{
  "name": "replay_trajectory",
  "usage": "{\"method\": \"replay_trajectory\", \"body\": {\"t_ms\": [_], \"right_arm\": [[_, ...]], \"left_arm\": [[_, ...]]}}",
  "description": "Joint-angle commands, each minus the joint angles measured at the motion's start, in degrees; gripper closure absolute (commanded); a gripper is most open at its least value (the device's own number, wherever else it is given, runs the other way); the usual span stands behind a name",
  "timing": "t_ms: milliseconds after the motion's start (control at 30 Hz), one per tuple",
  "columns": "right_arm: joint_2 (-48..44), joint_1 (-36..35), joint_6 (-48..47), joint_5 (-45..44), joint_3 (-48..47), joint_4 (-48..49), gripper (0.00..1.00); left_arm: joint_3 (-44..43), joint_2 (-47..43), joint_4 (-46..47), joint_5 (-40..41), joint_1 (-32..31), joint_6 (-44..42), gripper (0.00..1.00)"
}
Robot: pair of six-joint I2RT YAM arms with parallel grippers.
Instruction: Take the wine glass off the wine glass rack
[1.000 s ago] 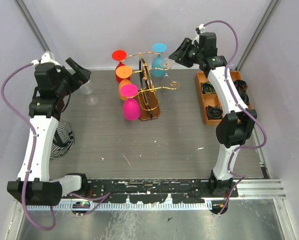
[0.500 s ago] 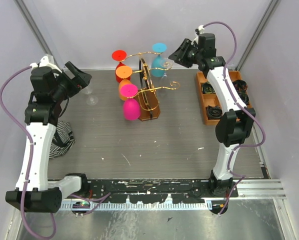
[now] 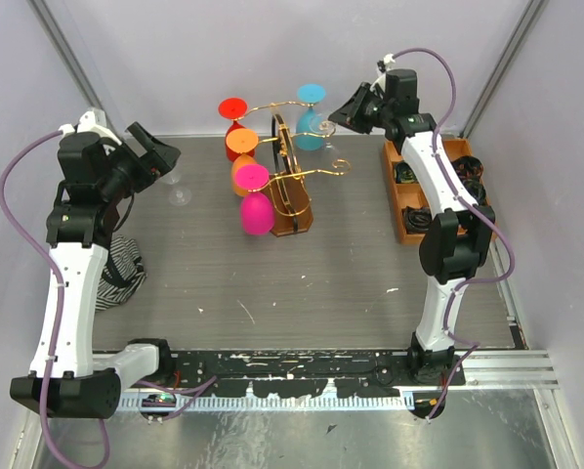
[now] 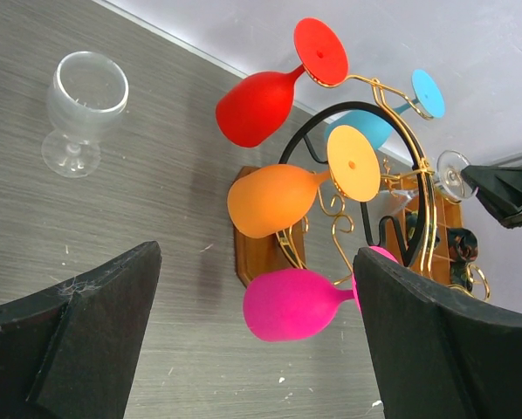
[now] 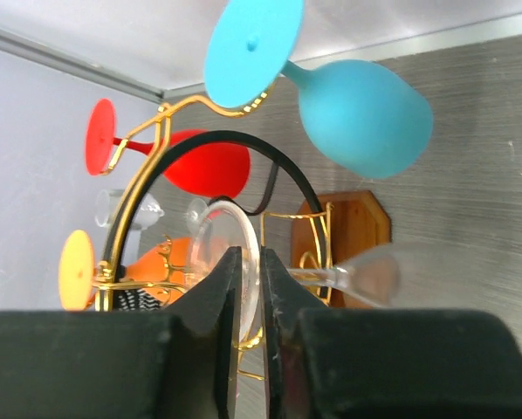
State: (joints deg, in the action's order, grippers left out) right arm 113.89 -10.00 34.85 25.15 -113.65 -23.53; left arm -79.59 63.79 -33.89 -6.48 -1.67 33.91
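The wine glass rack, gold wire on a brown wooden base, carries red, orange, pink and blue glasses plus one clear wine glass on its right side. My right gripper is up at the rack's back right. In the right wrist view its jaws are shut on the thin edge of that clear glass's foot, and stem and bowl stretch to the right. My left gripper hangs open above the table's left side, nothing between its fingers.
Another clear glass stands upright on the table left of the rack. An orange-brown compartment tray with dark items lies at the right. A striped cloth sits by the left arm. The pink glass hangs lowest.
My right gripper's jaws have closed onto the clear glass's foot. The left arm drew back and to the left a little, then stayed put, still open.
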Motion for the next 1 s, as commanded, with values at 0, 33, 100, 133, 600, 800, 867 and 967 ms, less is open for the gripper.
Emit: {"method": "replay_trajectory", "body": {"t_ms": [0,33,100,133,600,800,867,967], "right_arm": [[-0.82,0.12,1.16,3.12,-0.04,5.29,0.92],[-0.96,0.22,1.64,3.51,0.26,5.68,0.96],[-1.81,0.17,2.28,3.14,1.40,6.41,0.99],[-2.61,0.27,3.00,2.92,2.64,7.73,0.99],[-11.24,2.40,9.45,8.82,14.34,15.85,0.99],[-12.03,0.67,9.04,9.43,15.02,15.17,0.99],[-13.12,0.38,8.40,7.93,15.99,15.08,0.99],[-14.78,0.47,6.94,5.46,17.07,14.25,0.99]], "left_arm": [[0.49,-0.84,-0.04,-1.31,-0.09,-0.78,0.02],[0.53,-0.86,-0.06,-1.33,-0.09,-0.78,0.02],[0.46,-0.80,-0.20,-1.62,-0.09,-0.78,0.02],[0.37,-0.79,-0.16,-1.73,-0.09,-0.78,0.02],[0.46,-0.75,-0.63,-2.31,-0.09,-0.86,0.02],[0.97,-0.85,-0.95,-2.22,-0.08,-0.77,0.02],[1.16,-0.93,-1.05,-2.14,-0.09,-0.90,0.02],[1.04,-1.03,-1.49,-1.85,-0.13,-1.40,0.02]]}}
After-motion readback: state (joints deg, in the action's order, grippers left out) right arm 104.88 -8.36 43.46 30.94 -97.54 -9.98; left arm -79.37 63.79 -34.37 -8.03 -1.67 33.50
